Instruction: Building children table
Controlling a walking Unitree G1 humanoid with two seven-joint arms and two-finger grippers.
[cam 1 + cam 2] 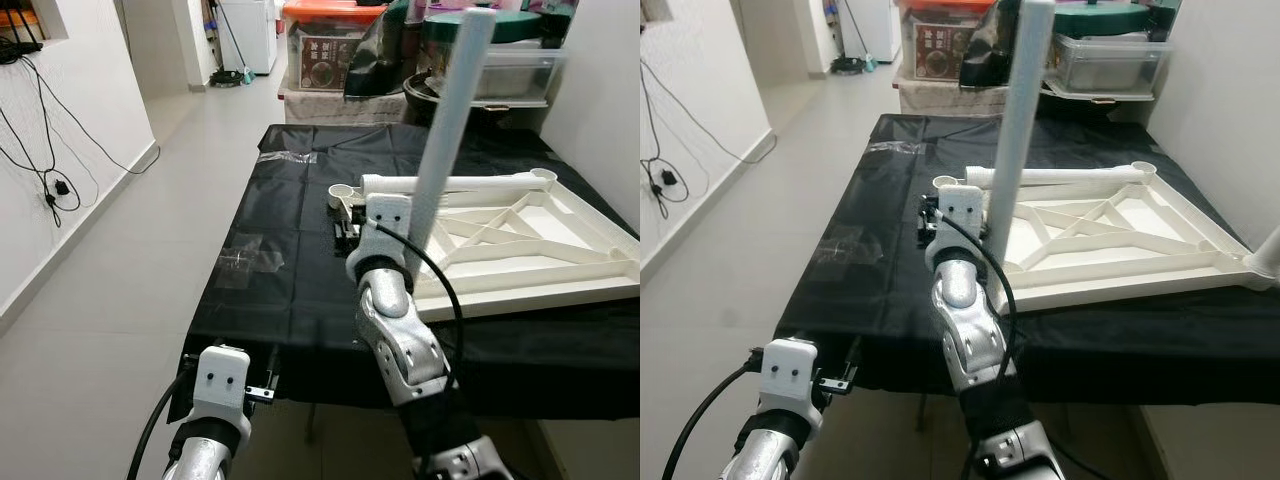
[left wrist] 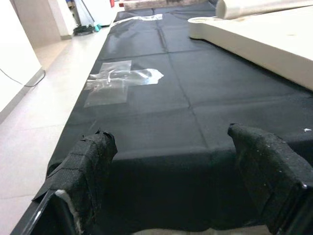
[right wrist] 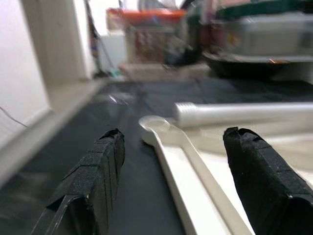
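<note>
Left eye view: a table (image 1: 300, 290) draped in black cloth is filling the centre of the frame. An upside-down white children's tabletop (image 1: 530, 250), ribbed with crossing braces, is lying at centre right, and a loose white leg (image 1: 455, 183) is resting along its far edge. A second white leg (image 1: 450, 120) is standing upright at its near-left corner, rising to the top of the frame. The right end effector (image 1: 345, 235) is sitting just beside that corner, at centre. The left end effector (image 1: 262, 392) is hanging at the table's near edge, lower left. Clear tape (image 1: 245, 258) is lying on the cloth at centre left.

Right eye view: storage boxes (image 1: 940, 45) are standing beyond the table at the top.

Left wrist view: the left end effector's fingers (image 2: 90, 164) are spread wide apart over the cloth, gripping nothing.

Right wrist view: the right end effector's fingers (image 3: 100, 169) are also spread wide and empty, with the tabletop's round corner socket (image 3: 155, 125) and the lying leg at centre, between and beyond them.
</note>
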